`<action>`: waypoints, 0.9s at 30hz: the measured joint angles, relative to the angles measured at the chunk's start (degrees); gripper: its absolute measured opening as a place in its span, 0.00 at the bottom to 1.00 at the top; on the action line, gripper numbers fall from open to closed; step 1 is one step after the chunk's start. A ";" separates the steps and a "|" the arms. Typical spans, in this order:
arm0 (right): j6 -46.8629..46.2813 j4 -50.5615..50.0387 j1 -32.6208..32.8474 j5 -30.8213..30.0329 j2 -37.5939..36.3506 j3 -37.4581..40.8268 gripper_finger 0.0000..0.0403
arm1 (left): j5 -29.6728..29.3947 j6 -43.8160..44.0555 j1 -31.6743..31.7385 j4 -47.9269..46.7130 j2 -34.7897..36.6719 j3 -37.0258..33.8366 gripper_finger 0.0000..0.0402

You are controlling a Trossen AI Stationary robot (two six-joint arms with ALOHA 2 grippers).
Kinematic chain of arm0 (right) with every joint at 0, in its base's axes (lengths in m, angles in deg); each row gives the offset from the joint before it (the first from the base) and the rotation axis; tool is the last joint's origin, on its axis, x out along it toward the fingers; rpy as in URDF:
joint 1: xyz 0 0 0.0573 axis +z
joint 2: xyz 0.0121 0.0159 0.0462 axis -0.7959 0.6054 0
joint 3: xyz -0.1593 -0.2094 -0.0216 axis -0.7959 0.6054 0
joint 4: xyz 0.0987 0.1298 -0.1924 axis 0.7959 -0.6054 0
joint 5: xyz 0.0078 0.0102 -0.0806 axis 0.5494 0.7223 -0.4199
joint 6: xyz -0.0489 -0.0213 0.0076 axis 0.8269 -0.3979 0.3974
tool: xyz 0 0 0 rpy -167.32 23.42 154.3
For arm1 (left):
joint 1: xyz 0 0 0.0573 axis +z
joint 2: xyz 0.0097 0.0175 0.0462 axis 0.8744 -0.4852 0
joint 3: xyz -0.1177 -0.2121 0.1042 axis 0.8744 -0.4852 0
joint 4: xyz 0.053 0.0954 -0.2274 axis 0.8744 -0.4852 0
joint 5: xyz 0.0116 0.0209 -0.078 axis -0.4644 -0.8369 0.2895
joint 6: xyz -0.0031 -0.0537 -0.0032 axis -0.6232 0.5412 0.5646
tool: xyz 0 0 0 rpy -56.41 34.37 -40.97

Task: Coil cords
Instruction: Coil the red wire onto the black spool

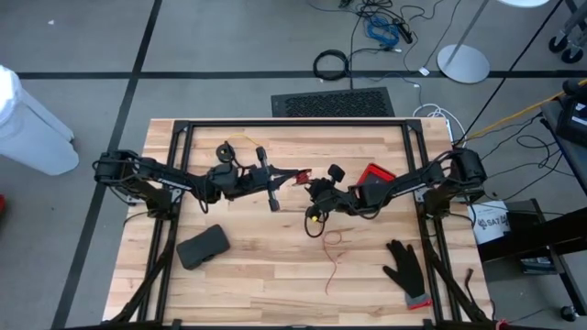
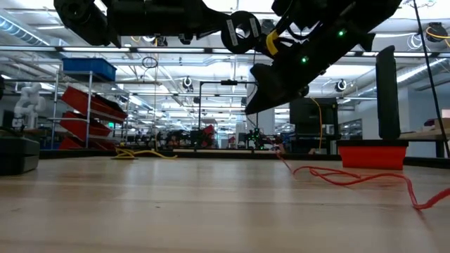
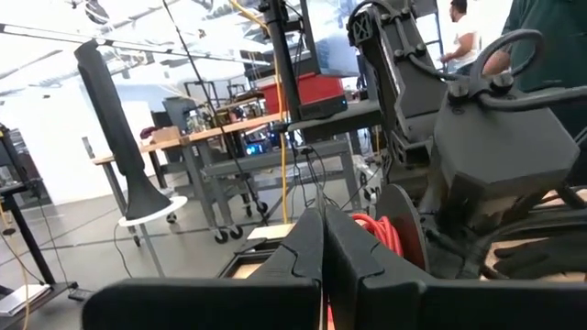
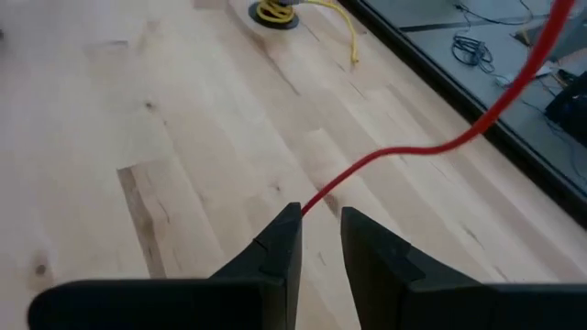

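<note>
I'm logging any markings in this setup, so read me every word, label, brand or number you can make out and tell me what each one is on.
"SAT": partial print on the white box beside the table's right edge in the high view; the rest is too small to read.
Nothing else is readable: no text shows on the red cord, the black glove or either arm.

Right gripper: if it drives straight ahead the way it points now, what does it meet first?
Probably bare tabletop: the right gripper angles down at the wood. The red cord runs off between its fingers. Depth is unclear.
</note>
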 joint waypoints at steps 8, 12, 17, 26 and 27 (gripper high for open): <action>0.38 0.88 -0.60 -0.46 1.53 0.00 0.17 | 0.04 0.00 0.00 -0.68 0.00 0.00 0.00; 0.86 1.27 -0.58 0.00 1.33 0.00 0.17 | 0.06 0.00 0.01 -0.71 -0.02 0.00 0.00; 0.87 1.19 -0.41 3.44 1.33 0.00 0.17 | 0.06 0.00 0.01 -1.49 -0.02 0.00 0.00; -0.04 0.99 0.72 4.14 1.33 0.00 0.25 | 0.09 0.00 0.00 -1.83 -0.02 0.00 0.00; -0.39 0.87 0.57 4.01 1.33 0.00 0.25 | 0.09 0.00 0.00 -1.81 -0.02 0.00 0.00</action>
